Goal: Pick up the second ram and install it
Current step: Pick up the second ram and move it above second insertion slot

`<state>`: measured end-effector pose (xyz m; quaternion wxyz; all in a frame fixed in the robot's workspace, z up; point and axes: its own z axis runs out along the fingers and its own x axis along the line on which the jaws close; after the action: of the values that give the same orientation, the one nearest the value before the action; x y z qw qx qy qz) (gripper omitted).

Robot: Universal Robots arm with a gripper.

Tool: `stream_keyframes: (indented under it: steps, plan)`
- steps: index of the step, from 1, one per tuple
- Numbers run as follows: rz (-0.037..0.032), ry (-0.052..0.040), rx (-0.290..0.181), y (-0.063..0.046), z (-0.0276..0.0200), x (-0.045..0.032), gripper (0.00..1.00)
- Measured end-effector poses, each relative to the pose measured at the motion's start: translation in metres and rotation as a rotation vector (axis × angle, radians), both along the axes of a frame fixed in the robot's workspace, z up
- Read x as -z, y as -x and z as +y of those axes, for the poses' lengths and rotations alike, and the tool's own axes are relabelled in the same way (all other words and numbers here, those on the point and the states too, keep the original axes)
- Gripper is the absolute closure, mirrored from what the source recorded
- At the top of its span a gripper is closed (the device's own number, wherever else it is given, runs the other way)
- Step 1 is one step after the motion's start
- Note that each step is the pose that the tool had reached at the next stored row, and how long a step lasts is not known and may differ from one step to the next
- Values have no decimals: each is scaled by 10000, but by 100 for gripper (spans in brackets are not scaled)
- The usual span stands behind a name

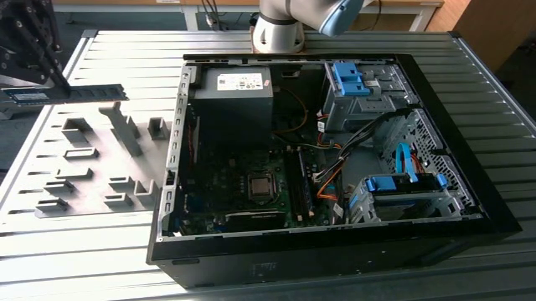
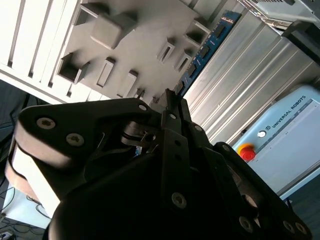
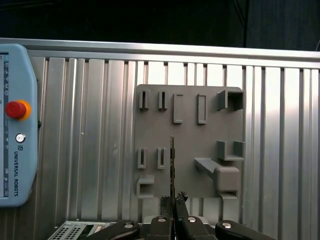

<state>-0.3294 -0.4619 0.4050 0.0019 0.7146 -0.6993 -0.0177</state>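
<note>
The second ram (image 1: 84,93), a long thin stick with dark chips, hangs level above the grey fixture plate (image 1: 92,188) at the exterior view's left. My gripper (image 1: 57,86) is shut on it from above, near its middle. In the first wrist view the ram (image 3: 172,162) appears edge-on as a thin line rising from between the fingertips (image 3: 165,204), over the fixture plate (image 3: 187,145). The second wrist view has the blue board (image 2: 206,49) reaching out past the gripper (image 2: 169,102). The memory slots (image 1: 300,183) lie on the motherboard inside the open computer case (image 1: 469,188).
The fixture plate carries several raised grey blocks and holders (image 1: 125,128). The case holds a power supply (image 1: 238,84), drive cages with blue clips (image 1: 402,185) and loose cables (image 1: 335,169). A teach pendant (image 3: 15,125) with a red stop button lies on the slatted metal table (image 1: 84,251).
</note>
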Motion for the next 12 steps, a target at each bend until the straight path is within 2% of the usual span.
stream_keyframes:
  steps: [5,12]
  plan:
    - [0,0,0,-78,0,0,86]
    - [0,0,0,-84,0,0,86]
